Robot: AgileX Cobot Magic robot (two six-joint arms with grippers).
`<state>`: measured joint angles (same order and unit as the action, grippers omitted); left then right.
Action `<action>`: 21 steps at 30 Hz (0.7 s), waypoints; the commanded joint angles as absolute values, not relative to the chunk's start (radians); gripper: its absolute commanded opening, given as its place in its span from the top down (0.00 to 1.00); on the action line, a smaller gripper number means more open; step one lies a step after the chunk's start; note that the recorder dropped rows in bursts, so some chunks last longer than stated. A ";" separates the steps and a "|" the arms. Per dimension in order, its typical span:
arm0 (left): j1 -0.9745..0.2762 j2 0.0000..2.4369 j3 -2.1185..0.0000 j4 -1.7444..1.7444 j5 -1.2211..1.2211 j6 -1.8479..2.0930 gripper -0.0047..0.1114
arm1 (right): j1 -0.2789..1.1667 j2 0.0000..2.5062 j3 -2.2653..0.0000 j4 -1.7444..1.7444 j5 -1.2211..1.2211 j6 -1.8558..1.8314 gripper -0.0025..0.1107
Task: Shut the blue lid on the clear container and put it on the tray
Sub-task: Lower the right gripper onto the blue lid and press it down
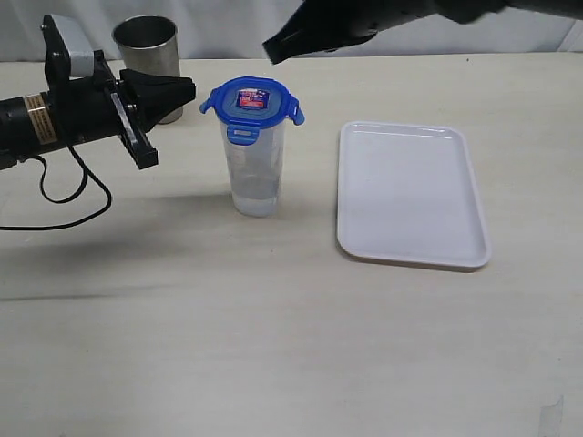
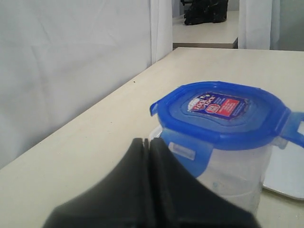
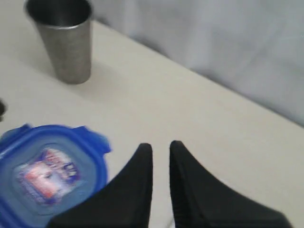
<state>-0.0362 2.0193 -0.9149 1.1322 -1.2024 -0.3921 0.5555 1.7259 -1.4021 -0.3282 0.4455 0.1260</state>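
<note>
1. Seeing lid (image 1: 252,100) seated on container (image 1: 254,173), far-middle of tabletop (image 1: 273,319); tray (image 1: 410,196) near it, apart.
2. Left gripper (image 2: 144,141) fully closed, empty; right gripper (image 3: 160,147) slightly parted, empty.
3. We risk tipping container if we press flaps (image 1: 296,113) sideways; an unsnapped lid could pop off.

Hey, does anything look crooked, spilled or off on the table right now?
Only the lid: it sits on the container, but a side flap sticks out rather than snapped down. Nothing spilled; tray and cup look fine.
</note>
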 commanded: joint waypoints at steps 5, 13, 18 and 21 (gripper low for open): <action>-0.035 2.018 -0.922 1.140 -1.211 -0.393 0.96 | 0.536 1.906 -1.663 0.283 0.719 -0.438 0.86; -0.035 2.018 -0.922 1.138 -1.216 -0.393 0.96 | 0.536 1.976 -1.697 0.271 0.763 -0.412 0.86; -0.035 2.018 -0.922 1.140 -1.216 -0.393 0.96 | 0.536 1.999 -1.697 0.267 0.794 -0.405 0.86; -0.035 2.018 -0.922 1.142 -1.208 -0.393 0.96 | 0.536 2.032 -1.697 0.267 0.805 -0.405 0.86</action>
